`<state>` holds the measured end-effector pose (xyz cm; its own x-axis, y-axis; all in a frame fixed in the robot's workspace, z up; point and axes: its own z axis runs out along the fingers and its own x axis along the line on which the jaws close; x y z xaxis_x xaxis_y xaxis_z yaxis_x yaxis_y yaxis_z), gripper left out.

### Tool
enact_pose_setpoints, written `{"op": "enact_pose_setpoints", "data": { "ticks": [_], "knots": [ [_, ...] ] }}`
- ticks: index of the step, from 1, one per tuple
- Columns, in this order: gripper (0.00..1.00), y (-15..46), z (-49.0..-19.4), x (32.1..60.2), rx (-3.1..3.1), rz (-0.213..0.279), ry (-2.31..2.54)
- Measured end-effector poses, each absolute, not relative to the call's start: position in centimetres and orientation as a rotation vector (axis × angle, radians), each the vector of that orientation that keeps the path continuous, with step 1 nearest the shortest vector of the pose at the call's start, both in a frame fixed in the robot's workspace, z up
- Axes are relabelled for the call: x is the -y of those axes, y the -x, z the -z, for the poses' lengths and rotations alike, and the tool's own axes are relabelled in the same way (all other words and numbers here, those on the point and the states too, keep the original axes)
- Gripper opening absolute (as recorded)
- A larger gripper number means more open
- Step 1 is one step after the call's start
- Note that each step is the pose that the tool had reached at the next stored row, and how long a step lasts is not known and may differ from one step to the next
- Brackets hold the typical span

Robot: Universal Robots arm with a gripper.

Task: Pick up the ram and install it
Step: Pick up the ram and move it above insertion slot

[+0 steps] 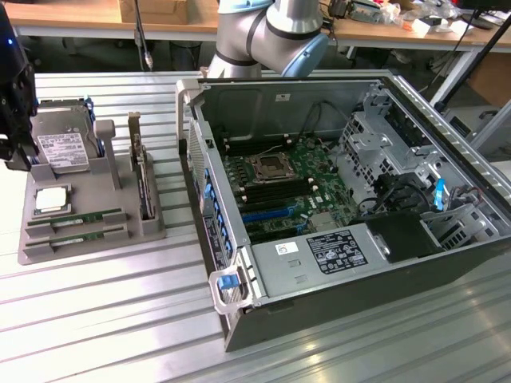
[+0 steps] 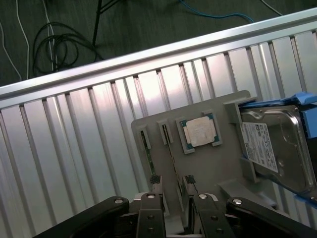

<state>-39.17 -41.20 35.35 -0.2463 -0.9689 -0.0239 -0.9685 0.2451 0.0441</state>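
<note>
Where the exterior view takes in the ribbed metal bench (image 1: pixel 96 319), a grey parts tray (image 1: pixel 80 254) lies at the exterior view's left. An open computer case (image 1: pixel 319 271) lies at its right, near the tray but not touching it.

The tray carries four kinds of part:
- a hard drive (image 1: pixel 68 148) standing in a rack;
- a square silver processor (image 1: pixel 49 199);
- a dark expansion card (image 1: pixel 144 179) upright on its edge;
- two green sticks standing on edge in parallel slots.

The ram (image 1: pixel 76 217) is the stick nearer the processor. The second stick (image 1: pixel 76 234) lies just beside it, on the side away from the processor. Both sit in the tray.

The gripper (image 1: pixel 16 148) hangs as a dark mass at the picture's left edge, above the tray's end and apart from the ram. The arm's grey and blue joint (image 1: pixel 275 32) rises behind the case, where the motherboard (image 1: pixel 279 179) lies exposed.

From the wrist view, the gripper (image 2: pixel 172 179) looks down on the tray (image 2: pixel 223 106) and the bench (image 2: pixel 74 148). Its two fingertips (image 2: pixel 154 180) stand parted, so the claw is open and holds nothing. The ram (image 2: pixel 171 153) runs lengthwise into the gap between them. The second stick (image 2: pixel 147 151) ends beside one fingertip, outside the gap. The processor (image 2: pixel 199 133) and the hard drive (image 2: pixel 275 148) lie farther along the tray. The fingertips do not touch the ram.
</note>
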Motion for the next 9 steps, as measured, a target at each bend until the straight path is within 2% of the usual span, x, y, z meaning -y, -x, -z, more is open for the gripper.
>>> {"op": "enact_pose_setpoints", "data": {
  "ticks": [9],
  "knots": [
    [0.3, 39.16, -34.57, 41.21, 2.472, 0.078, -1.924]
  ]
}}
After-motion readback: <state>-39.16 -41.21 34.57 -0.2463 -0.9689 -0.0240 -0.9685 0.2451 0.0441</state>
